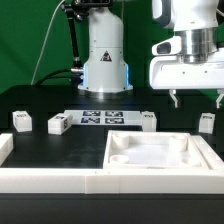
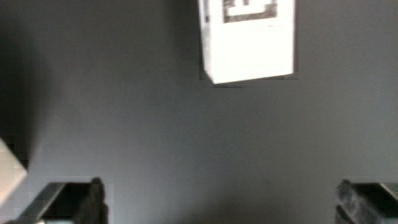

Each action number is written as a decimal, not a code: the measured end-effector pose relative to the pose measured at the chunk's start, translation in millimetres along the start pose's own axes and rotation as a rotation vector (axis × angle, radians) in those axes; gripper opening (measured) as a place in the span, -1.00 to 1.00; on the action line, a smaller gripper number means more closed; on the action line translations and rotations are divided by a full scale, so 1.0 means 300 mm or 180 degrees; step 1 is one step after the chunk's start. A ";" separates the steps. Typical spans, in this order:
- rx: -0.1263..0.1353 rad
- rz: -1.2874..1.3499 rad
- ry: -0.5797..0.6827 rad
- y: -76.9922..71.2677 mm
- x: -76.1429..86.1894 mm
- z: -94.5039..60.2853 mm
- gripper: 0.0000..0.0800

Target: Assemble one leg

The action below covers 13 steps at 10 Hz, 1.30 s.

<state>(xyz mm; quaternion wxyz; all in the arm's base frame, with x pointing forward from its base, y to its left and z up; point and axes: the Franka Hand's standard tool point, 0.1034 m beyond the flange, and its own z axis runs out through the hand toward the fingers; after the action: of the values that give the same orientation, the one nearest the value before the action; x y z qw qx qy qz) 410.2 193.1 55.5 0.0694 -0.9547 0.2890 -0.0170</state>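
Several small white legs with tags stand on the black table. In the exterior view they are at the left [image 1: 20, 121], left of middle [image 1: 57, 124], right of middle [image 1: 148, 120] and far right [image 1: 206, 122]. My gripper [image 1: 198, 98] hangs open and empty short of the far-right leg without touching it. In the wrist view one leg [image 2: 246, 40] lies on the dark table well ahead of my gripper [image 2: 221, 205]. The jaws stand wide apart with nothing between them.
The marker board [image 1: 103, 118] lies at the table's middle, in front of the robot base [image 1: 104, 60]. The large white square piece with round corner sockets [image 1: 200, 160] sits at the front right. A white rail [image 1: 50, 180] runs along the front edge.
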 end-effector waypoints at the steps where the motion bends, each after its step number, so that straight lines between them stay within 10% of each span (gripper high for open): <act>1: 0.0003 0.0086 -0.0015 -0.017 -0.052 0.010 0.62; 5: -0.0043 -0.0450 -0.0140 -0.030 -0.081 0.023 0.62; 7: -0.0212 -0.0456 -0.0733 0.012 -0.032 0.016 0.62; 13: -0.0384 -0.0449 -0.2067 0.028 -0.042 0.034 0.62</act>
<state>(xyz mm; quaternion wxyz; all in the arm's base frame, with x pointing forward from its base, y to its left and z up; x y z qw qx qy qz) 395.9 194.5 44.4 0.0998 -0.9303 0.1855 0.3004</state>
